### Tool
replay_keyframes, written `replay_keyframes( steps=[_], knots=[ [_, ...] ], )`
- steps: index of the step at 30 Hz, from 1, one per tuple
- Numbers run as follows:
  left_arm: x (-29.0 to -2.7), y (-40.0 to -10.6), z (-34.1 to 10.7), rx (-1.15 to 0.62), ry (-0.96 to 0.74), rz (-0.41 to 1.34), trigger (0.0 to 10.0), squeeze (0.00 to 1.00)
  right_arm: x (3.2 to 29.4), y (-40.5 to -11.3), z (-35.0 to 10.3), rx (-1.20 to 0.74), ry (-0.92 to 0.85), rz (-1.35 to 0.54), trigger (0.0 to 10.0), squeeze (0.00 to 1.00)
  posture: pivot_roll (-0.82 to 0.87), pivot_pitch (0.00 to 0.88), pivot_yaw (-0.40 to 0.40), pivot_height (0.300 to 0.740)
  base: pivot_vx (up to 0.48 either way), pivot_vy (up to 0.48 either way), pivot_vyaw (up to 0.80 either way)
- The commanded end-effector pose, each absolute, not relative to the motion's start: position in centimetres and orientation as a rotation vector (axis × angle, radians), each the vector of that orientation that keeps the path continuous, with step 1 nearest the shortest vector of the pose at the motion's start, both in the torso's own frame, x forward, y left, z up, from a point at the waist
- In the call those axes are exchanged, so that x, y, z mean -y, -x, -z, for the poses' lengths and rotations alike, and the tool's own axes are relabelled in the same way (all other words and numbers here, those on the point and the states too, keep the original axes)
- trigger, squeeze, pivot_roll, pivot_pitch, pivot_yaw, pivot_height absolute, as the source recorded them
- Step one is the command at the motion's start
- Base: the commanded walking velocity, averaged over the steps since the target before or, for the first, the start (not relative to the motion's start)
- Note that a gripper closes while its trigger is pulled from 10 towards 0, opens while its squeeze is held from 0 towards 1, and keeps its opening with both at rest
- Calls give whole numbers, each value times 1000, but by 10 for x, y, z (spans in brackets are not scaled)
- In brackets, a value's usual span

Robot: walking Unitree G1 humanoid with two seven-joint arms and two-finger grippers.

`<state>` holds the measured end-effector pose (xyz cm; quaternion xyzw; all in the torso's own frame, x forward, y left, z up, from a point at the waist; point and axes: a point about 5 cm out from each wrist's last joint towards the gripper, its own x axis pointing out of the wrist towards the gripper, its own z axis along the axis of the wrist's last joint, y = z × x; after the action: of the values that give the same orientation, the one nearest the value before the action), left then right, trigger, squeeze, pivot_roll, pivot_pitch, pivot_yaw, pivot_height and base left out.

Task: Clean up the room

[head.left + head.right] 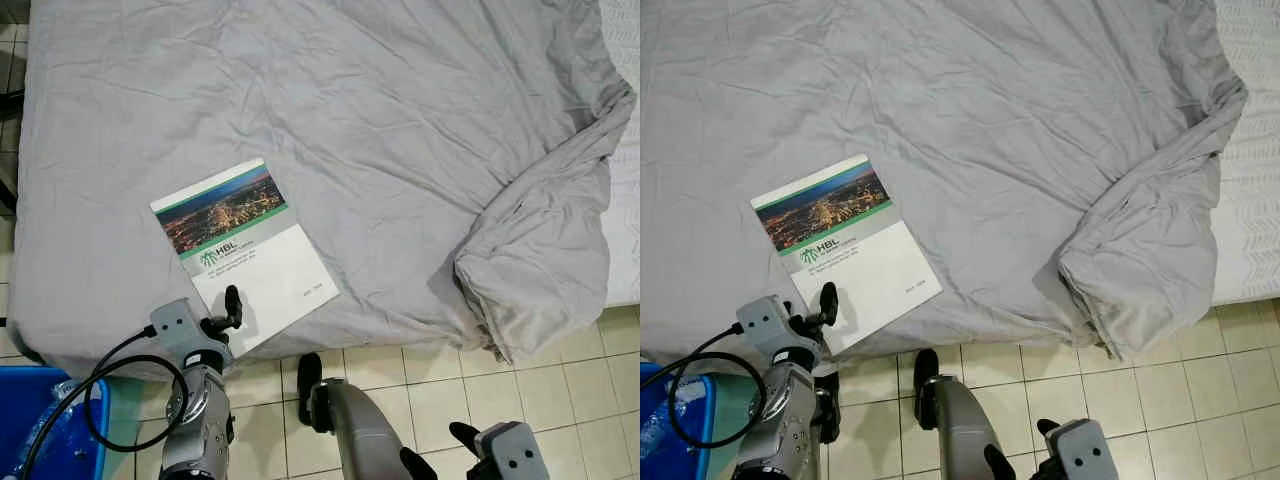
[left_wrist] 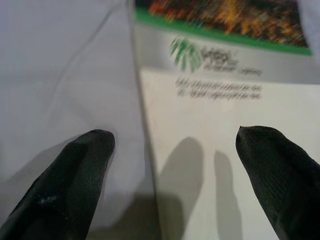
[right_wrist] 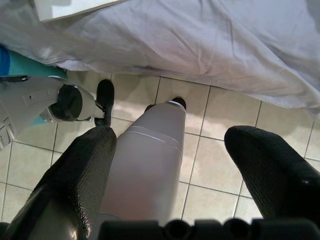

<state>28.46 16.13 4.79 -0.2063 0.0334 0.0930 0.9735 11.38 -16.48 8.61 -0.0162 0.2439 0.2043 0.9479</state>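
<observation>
Looking down on a bed draped in a wrinkled grey sheet, with the sheet's right side folded over into a bunched lump hanging past the mattress edge. Lying flat on the sheet near the bed's front edge, a booklet: night city photo up top, green band, "HBL" logo, white lower half, turned at a slant to the bed edge.

Over on the left, left gripper hovering right at the booklet's near corner, fingers spread wide apart with nothing between them. From the left wrist view, one fingertip over bare sheet, the other over the white part of the cover, straddling the booklet's left edge; casting shadows on the paper, not touching it. Black cable looping off the left wrist toward the floor.

Down low on the right, right gripper hanging idle over the tiled floor, fingers parted wide, holding nothing. Seen through its wrist camera, the robot's own silver leg standing on the beige tiles just short of the overhanging sheet.

At the lower left corner, a blue bin on the floor beside the bed, with something clear and crinkly inside, too blurred to name.
</observation>
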Motion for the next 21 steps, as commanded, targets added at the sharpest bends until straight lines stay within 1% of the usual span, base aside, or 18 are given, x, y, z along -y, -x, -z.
replay_keyframes(
  steps=[1,4,6,11,16,17,18,19,20,21],
  knots=[
    [-150,-271,-22,-190,497,-191,10000,0,168,-104,-83,-548,47,-401,10000,0,-320,652,-247,740,0,0,0],
    [-141,-274,-16,-229,538,-157,10000,0,169,-102,-83,-552,50,-398,10000,0,-321,655,-247,740,0,0,0],
    [-140,-275,-15,-233,531,-153,10000,0,169,-101,-83,-553,51,-398,10000,0,-322,656,-246,740,0,0,0],
    [-122,-290,-23,-236,558,-40,10000,0,168,-99,-83,-556,54,-396,10000,0,-321,657,-242,740,0,0,0],
    [-117,-294,-20,-273,559,-8,10000,0,168,-98,-82,-561,55,-394,10000,0,-317,654,-237,740,0,0,0],
    [-115,-293,-14,-316,583,-4,4353,0,168,-98,-82,-562,55,-393,10000,0,-317,653,-237,740,0,0,0],
    [-115,-293,-14,-316,583,-4,4353,0,168,-98,-82,-562,55,-393,10000,0,-317,653,-237,740,0,0,0],
    [-115,-291,-7,-366,624,-21,863,0,168,-98,-82,-563,55,-393,10000,0,-316,654,-236,740,0,0,0],
    [-115,-289,-2,-403,680,-45,0,0,168,-98,-82,-563,55,-392,10000,0,-317,656,-235,740,0,0,0],
    [-117,-287,4,-432,727,-76,0,0,168,-98,-81,-565,55,-391,10000,0,-318,657,-236,740,0,0,0]
  ],
)
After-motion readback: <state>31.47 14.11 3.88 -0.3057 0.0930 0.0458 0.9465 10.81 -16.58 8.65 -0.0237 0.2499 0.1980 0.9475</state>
